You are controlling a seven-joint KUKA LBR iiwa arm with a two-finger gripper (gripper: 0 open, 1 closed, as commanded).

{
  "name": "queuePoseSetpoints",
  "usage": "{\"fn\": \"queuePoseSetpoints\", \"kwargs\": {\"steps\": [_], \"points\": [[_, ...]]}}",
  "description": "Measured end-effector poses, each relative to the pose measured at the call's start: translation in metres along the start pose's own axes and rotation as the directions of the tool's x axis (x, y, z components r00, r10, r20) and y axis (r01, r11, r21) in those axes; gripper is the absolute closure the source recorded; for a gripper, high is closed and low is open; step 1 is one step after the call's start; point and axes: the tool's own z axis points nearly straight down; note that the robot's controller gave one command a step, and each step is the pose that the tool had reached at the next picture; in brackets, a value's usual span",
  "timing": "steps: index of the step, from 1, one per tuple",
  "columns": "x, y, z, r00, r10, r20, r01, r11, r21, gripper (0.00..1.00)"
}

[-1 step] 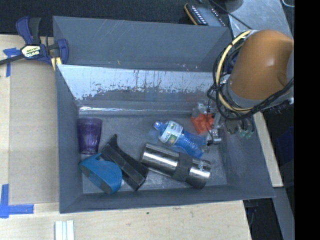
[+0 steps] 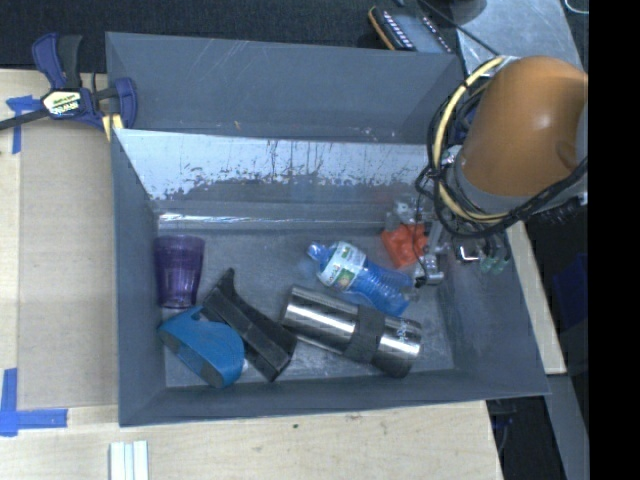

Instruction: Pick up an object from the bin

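The gripper (image 2: 428, 258), under the arm's orange cover (image 2: 525, 118), hung low at the right end of the grey bin (image 2: 300, 173), right beside a small crumpled red thing (image 2: 403, 245) by the back wall. Just to its left lay a blue plastic bottle (image 2: 360, 276) with a green-and-white label, and in front of that a steel flask (image 2: 350, 330) on its side. Further left were a black angled piece (image 2: 250, 328), a blue lump (image 2: 205, 346) and an upright purple cup (image 2: 178, 271).

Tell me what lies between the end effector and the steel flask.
In the camera view, the blue bottle with a green label lies on its side between the end effector and the steel flask.
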Motion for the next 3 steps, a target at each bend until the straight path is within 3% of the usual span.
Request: {"fn": "queuePoseSetpoints", "kwargs": {"steps": [1,2,3], "points": [[-0.074,0.007,0.143,0.998,-0.069,0.003,0.069,0.998,0.000,0.00],[-0.068,0.017,0.064,0.994,0.105,0.006,-0.105,0.994,-0.001,0.00],[-0.072,0.006,0.126,0.998,0.066,0.005,-0.066,0.998,0.000,0.00]]}}
